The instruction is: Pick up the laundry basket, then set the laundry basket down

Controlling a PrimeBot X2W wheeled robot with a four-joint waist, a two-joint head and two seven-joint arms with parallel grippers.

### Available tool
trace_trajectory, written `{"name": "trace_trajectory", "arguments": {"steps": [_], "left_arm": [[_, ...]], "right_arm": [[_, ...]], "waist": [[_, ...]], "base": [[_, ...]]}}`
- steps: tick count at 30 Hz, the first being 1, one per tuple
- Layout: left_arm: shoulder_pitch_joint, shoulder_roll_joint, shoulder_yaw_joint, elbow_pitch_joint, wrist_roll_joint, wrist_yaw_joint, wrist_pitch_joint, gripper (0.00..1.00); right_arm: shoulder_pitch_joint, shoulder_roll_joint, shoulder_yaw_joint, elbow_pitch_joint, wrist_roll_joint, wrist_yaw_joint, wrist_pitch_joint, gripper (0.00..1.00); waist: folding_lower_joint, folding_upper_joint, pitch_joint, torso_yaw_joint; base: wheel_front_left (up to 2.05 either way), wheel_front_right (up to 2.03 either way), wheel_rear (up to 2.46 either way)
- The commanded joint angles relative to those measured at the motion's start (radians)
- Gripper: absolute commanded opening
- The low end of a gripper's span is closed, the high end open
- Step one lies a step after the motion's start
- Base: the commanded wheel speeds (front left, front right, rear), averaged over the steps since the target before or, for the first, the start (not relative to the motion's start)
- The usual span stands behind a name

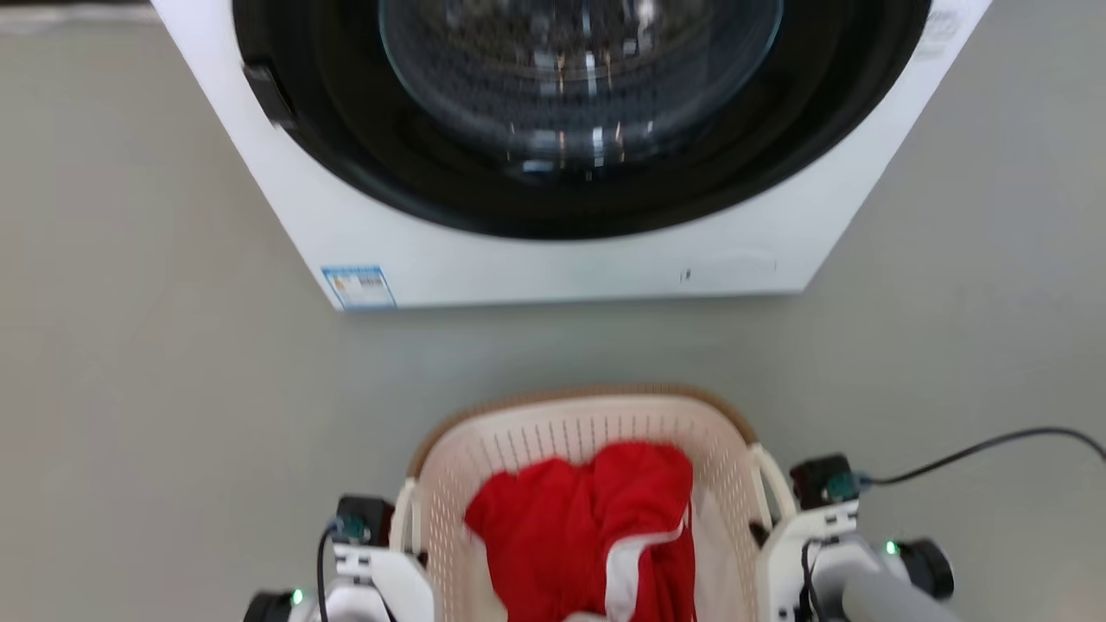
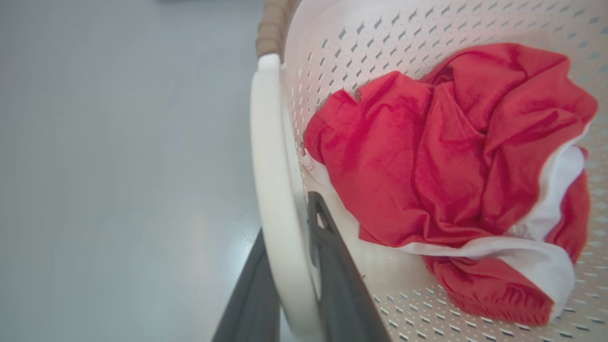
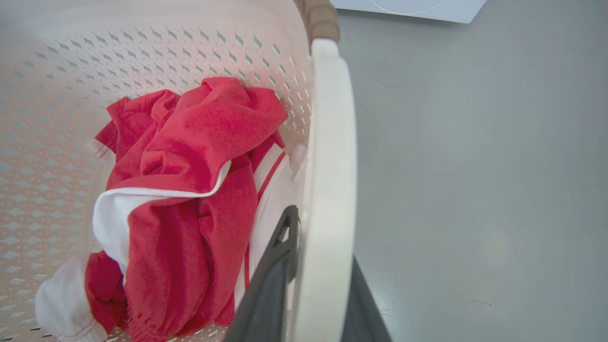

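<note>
Where print can be looked for, two patches turn up: a blue-bordered sticker (image 1: 359,287) at the lower left corner of the washing machine (image 1: 553,263) and a faint patch at the upper right of its front, both too blurred to read. A small dark mark near the lower right of the same white front is also illegible.

Left side: the left gripper (image 2: 287,223) slants down along the basket's side. It is closed on the left handle (image 2: 270,190), one dark finger outside the loop and one inside against the perforated wall.

Centre: the laundry basket (image 1: 536,441) sits low in the head view, in front of the washing machine and apart from it, between the two wrists. Whether it rests on the grey floor (image 1: 155,389) or is lifted cannot be told. Inside lies a crumpled red-and-white cloth (image 1: 587,518); whether one piece or more is unclear.

Right side: the right gripper (image 3: 323,237) mirrors the left, clamped on the right handle (image 3: 332,166) with one finger on either side of the loop. A black cable (image 1: 976,453) trails off from that wrist to the right.

Count: one machine, one sticker, one basket, two loop handles, two grippers, four fingers seen, two cables.
</note>
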Motion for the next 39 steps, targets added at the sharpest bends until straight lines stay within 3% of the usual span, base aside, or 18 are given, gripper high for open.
{"name": "trace_trajectory", "arguments": {"steps": [1,13,39], "left_arm": [[-0.008,0.016,0.011,-0.029,-0.003,0.000,-0.013,0.00],[0.062,0.016,-0.110,-0.070,-0.088,0.048,0.013,0.00],[0.108,0.016,-0.245,-0.049,-0.203,0.066,0.025,0.00]], "right_arm": [[0.027,0.018,0.036,-0.024,-0.006,0.017,0.007,0.00],[0.088,0.018,0.115,-0.040,0.061,0.017,0.044,0.00],[0.154,0.018,0.239,-0.058,0.145,0.017,0.070,0.00]], "waist": [[0.0000,-0.0001,-0.053,0.004],[0.0000,-0.0001,-0.145,0.007],[0.0000,-0.0001,-0.248,-0.010]], "base": [[0.00,0.00,0.00],[0.00,0.00,0.00],[0.00,0.00,0.00]]}}
